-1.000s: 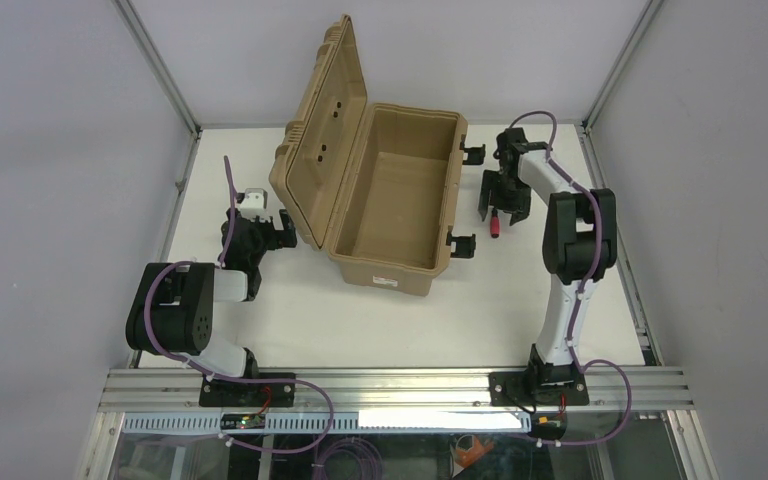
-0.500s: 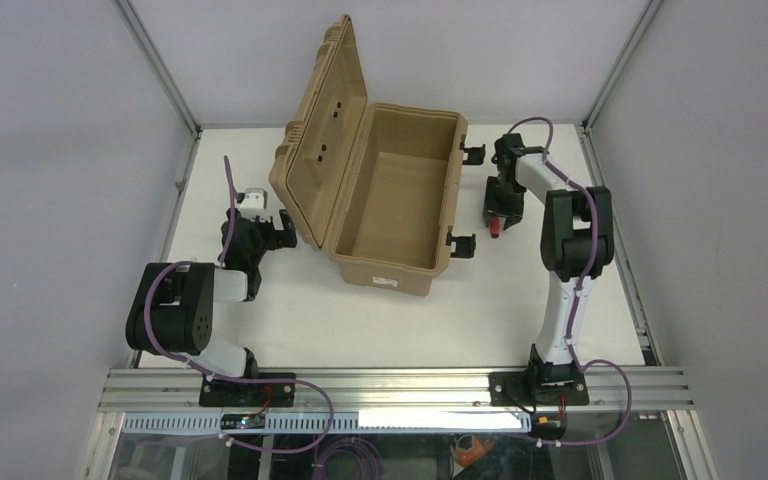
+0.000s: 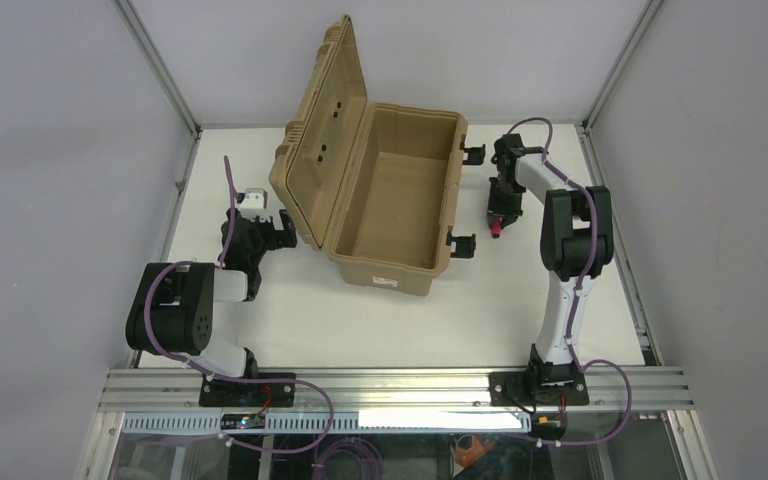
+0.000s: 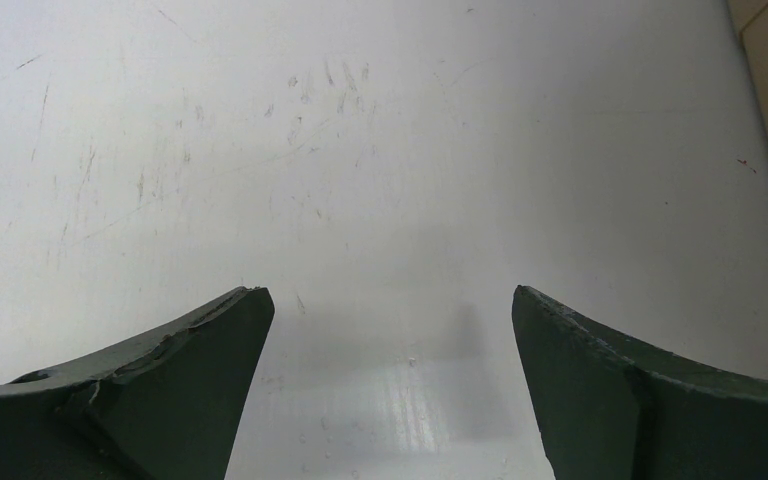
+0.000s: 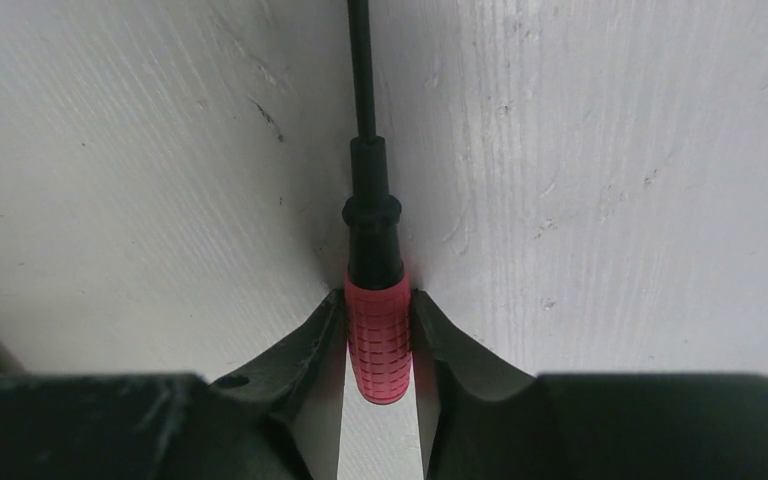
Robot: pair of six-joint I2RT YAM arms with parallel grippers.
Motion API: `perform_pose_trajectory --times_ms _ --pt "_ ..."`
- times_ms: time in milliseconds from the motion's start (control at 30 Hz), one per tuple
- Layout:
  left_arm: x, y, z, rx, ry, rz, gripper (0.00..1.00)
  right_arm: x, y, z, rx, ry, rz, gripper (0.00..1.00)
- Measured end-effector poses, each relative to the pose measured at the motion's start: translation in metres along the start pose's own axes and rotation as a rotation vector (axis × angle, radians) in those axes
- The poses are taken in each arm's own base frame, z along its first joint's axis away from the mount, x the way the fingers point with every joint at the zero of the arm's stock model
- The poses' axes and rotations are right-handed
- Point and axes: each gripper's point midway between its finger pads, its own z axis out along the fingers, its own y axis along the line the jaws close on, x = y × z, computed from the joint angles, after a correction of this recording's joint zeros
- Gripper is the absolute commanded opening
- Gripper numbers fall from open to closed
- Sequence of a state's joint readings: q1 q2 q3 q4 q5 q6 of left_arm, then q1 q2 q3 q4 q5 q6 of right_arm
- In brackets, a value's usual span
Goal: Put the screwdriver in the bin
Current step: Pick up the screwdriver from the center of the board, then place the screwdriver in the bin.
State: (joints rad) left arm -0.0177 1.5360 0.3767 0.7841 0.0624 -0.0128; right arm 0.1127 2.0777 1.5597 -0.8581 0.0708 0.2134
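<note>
The right gripper (image 5: pixel 378 302) pinches the red handle of the screwdriver (image 5: pixel 372 240), low against the table (image 3: pixel 390 320). The thin shaft runs straight out ahead of the fingers. The open bin (image 3: pixel 392 270) lies just left. The left gripper (image 4: pixel 385 330), spread, sits beyond the bin's left side, well apart from the screwdriver.

The screwdriver (image 5: pixel 378 345) has a red handle knurled in a fine grid and a black shaft. The bin (image 3: pixel 390 200) is plain tan, with black latches (image 3: pixel 463 244) and a white label (image 3: pixel 387 281). Beside the bin, the table (image 3: pixel 440 320) is white and faintly scratched.
</note>
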Motion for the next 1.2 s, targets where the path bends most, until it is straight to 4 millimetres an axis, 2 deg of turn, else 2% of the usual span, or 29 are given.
perform_pose_trajectory --times_ms 267,467,700,800,1200 --pt "0.0 0.0 0.0 0.0 0.0 0.0 0.99 0.001 -0.002 -0.001 0.012 0.002 -0.002 0.14" --pt "0.0 0.0 0.0 0.0 0.0 0.0 0.99 -0.001 -0.009 -0.016 0.033 -0.012 0.002 0.12" --pt "0.0 0.0 0.0 0.0 0.0 0.0 0.99 -0.015 -0.014 -0.053 0.042 -0.094 0.018 0.06" --pt "0.0 0.0 0.0 0.0 0.0 0.0 0.99 -0.022 -0.015 -0.068 0.042 -0.13 0.027 0.0" --pt "0.0 0.0 0.0 0.0 0.0 0.0 0.99 -0.044 -0.005 -0.136 -0.042 -0.279 0.088 0.0"
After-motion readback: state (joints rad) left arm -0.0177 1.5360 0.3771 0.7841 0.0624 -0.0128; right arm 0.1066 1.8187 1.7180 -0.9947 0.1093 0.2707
